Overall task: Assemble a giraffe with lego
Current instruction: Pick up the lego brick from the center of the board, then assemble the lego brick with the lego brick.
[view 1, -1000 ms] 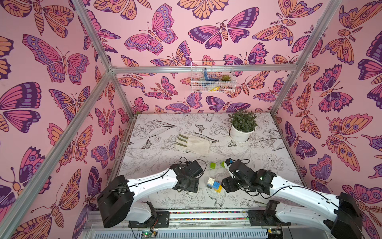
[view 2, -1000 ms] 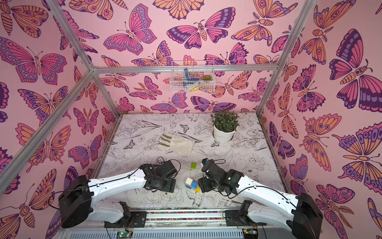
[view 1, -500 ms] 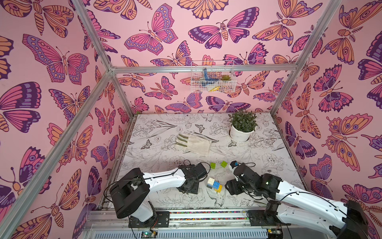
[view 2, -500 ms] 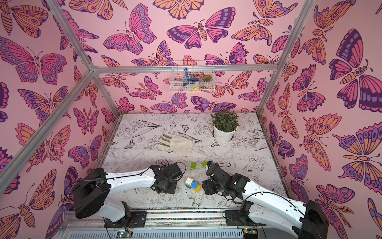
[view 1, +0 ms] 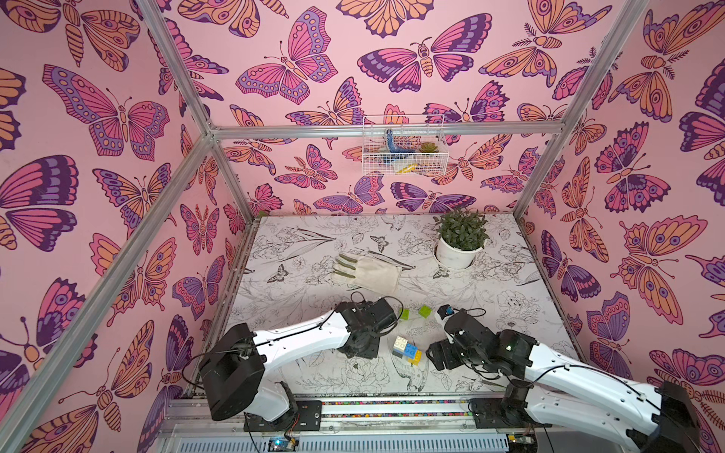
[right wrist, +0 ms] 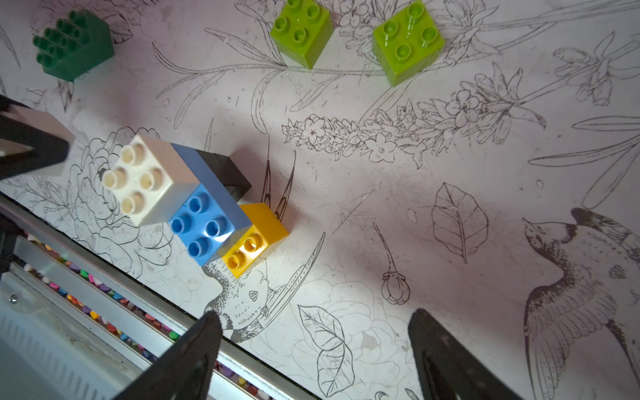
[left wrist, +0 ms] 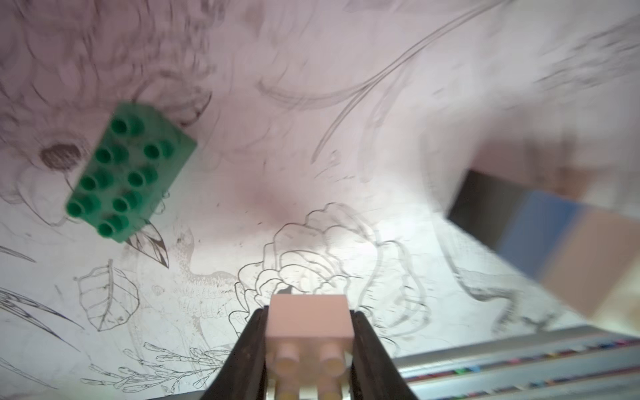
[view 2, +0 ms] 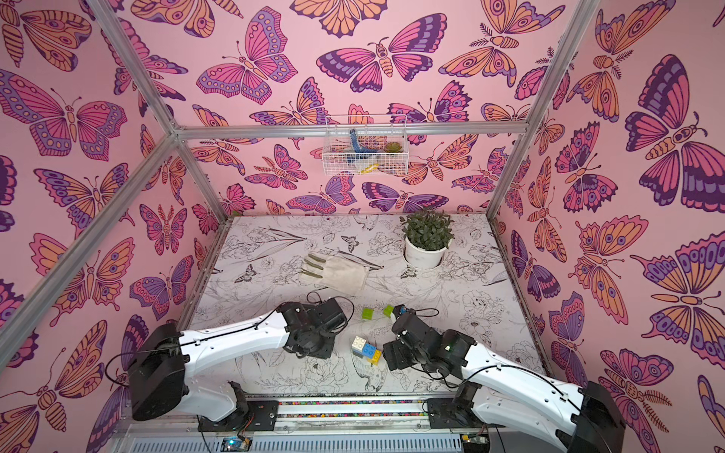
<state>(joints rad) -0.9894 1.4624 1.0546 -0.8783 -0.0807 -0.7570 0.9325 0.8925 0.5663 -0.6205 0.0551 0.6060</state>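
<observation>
Just clamped white brick [left wrist: 309, 323] in left gripper [left wrist: 309, 312], right gripper [right wrist: 315, 325] gaping, empty; next, probably onto giraffe [right wrist: 207, 214] near desk's [view 1: 510, 313] front edge.

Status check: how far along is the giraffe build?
Done: the giraffe has black and yellow legs, blue body and one white brick stacked. In hand: left gripper shut on a second white brick; right gripper open. Remaining: two lime bricks, dark green brick.
</observation>
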